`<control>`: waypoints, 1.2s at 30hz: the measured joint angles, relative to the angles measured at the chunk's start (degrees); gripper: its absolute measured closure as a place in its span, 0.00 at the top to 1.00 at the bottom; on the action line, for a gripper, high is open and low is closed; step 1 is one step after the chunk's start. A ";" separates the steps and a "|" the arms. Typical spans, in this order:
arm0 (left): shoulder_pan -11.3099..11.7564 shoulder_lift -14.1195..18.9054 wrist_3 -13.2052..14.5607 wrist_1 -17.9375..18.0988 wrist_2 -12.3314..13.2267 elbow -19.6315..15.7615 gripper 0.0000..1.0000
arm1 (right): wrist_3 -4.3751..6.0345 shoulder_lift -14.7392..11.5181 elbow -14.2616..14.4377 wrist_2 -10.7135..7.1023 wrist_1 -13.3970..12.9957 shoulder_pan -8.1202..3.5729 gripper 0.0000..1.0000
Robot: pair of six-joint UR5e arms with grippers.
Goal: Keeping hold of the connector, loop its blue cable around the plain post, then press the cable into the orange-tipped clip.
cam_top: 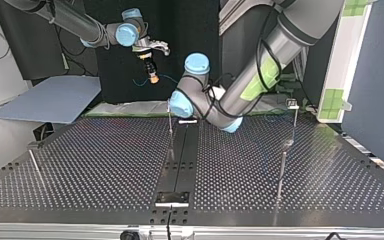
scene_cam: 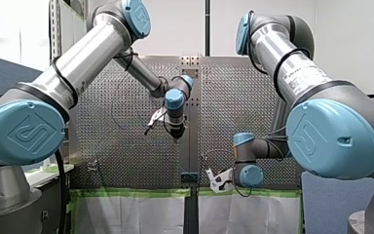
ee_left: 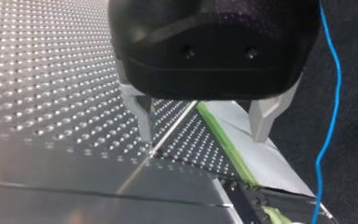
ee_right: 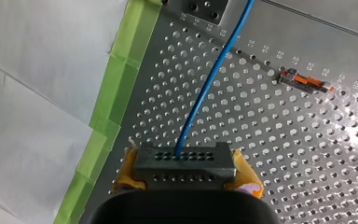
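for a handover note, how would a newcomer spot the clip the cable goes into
Find the perforated metal table in the right wrist view and the thin blue cable running away from the grey block connector. The small orange-tipped metal clip stands apart beside that cable, the only orange-marked piece on the table.

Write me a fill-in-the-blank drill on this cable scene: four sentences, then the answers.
1. My right pincer is shut on the dark ___.
2. The cable running out of it is ___.
3. My left pincer is ___, with nothing between its fingers.
4. The clip on the perforated table has an ___ tip.
Missing words: connector, blue, open, orange.
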 joint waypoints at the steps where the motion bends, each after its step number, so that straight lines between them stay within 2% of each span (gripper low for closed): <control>1: 0.08 -0.01 0.01 -0.64 -0.21 0.42 1.00 | -0.08 0.00 -0.06 0.06 0.14 0.01 0.00; 7: 0.14 -0.01 0.18 -4.15 -0.96 1.26 1.00 | -0.41 0.00 -0.39 0.27 0.89 0.09 0.00; 11: -0.48 -0.66 0.47 -6.47 -0.52 0.90 1.00 | -0.45 0.00 -0.49 0.34 0.98 0.13 0.00; 15: -1.57 -2.21 1.25 -8.46 0.08 1.31 1.00 | -0.35 0.00 -0.50 0.35 0.92 0.09 0.00; 22: -2.61 -5.92 0.68 -12.04 0.75 3.12 1.00 | -0.30 0.01 -0.54 0.36 0.92 0.09 0.00; 30: -2.25 -7.85 0.83 -12.43 0.74 3.48 1.00 | -0.45 0.00 -0.56 0.36 1.09 0.15 0.00; 36: -2.00 -7.92 1.40 -10.85 0.52 3.52 1.00 | -0.51 0.00 -0.60 0.35 1.27 0.22 0.00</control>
